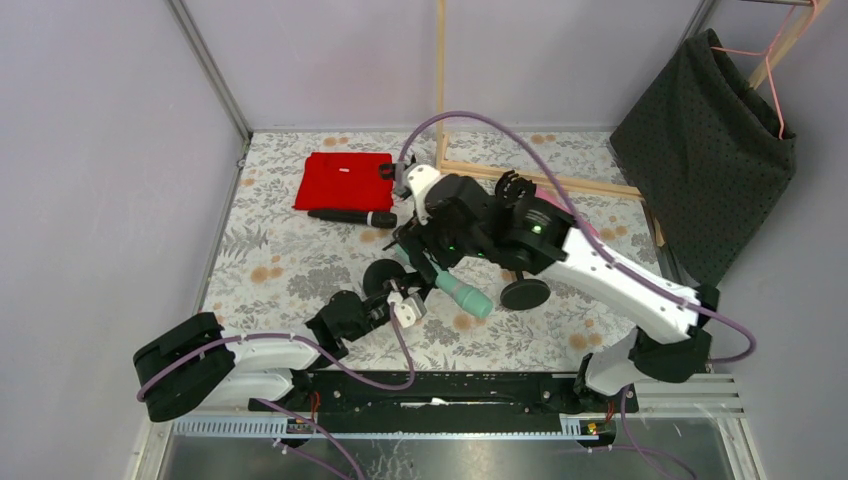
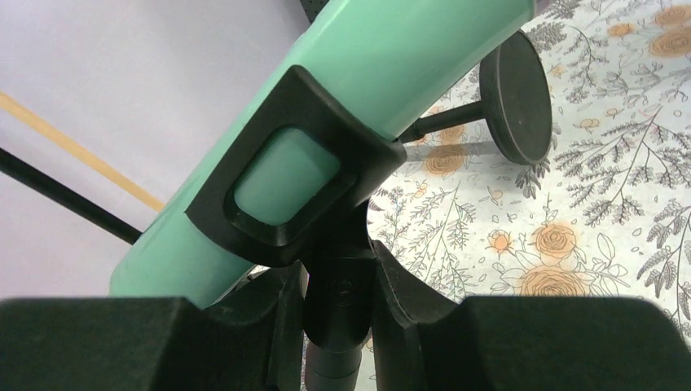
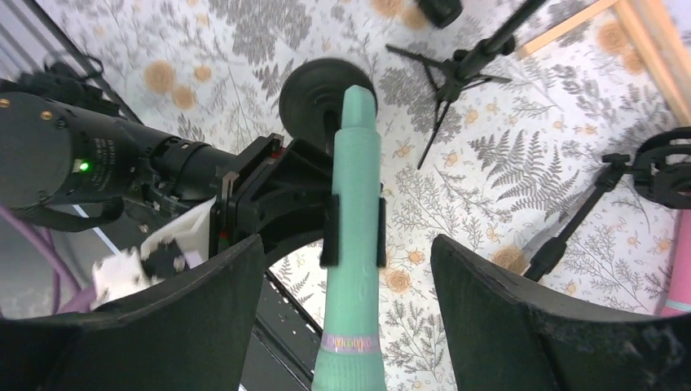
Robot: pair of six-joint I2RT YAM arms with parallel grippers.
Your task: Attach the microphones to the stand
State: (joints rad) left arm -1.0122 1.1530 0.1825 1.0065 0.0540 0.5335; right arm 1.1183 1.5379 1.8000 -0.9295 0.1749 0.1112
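Note:
The mint green microphone (image 1: 465, 293) sits in the black clip (image 2: 285, 171) of a stand with a round base (image 1: 382, 275). My left gripper (image 2: 338, 285) is shut on that stand's post just below the clip. My right gripper (image 3: 346, 248) is open, its fingers (image 3: 204, 301) on either side of the green microphone (image 3: 354, 187) without touching it. The black microphone (image 1: 352, 216) lies beside a red cloth. The pink microphone (image 3: 676, 277) shows at the right edge of the right wrist view.
A red cloth (image 1: 342, 180) lies at the back left. A second stand with a round base (image 1: 524, 293) is to the right, with a small tripod stand (image 3: 456, 73) further back. A wooden frame (image 1: 540, 175) and a dark hanging bag (image 1: 710, 150) are at the back right.

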